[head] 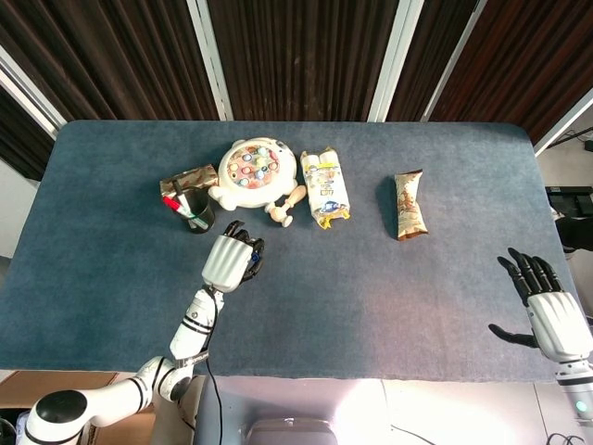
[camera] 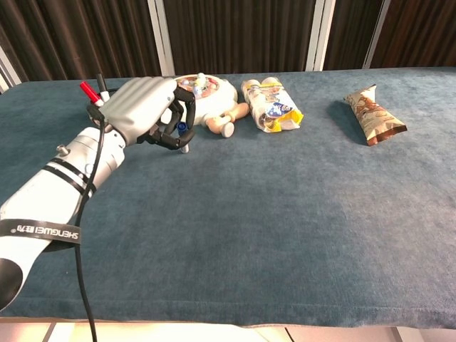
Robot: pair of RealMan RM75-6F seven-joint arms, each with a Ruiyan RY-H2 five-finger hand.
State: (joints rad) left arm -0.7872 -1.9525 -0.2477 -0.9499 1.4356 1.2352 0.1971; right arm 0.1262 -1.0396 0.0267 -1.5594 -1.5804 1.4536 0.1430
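Note:
My left hand [head: 232, 258] [camera: 149, 110] is curled around a white marker with a blue cap [camera: 183, 130], its tip pointing down at the cloth. The hand hovers just right of the black pen cup [head: 197, 217], which holds a red marker [head: 172, 204] [camera: 88, 90] and another pen. In the chest view the hand hides most of the cup. My right hand [head: 547, 308] hangs at the table's near right edge, fingers spread and holding nothing; only the head view shows it.
Behind the left hand lie a round white fishing-game toy [head: 252, 171] [camera: 206, 91], a wooden toy mallet [head: 287, 206] [camera: 226, 121], a snack pack [head: 324, 187] [camera: 272, 105] and a small brown box [head: 188, 178]. A brown snack bag [head: 408, 204] [camera: 372, 114] lies further right on the blue table [head: 371, 297].

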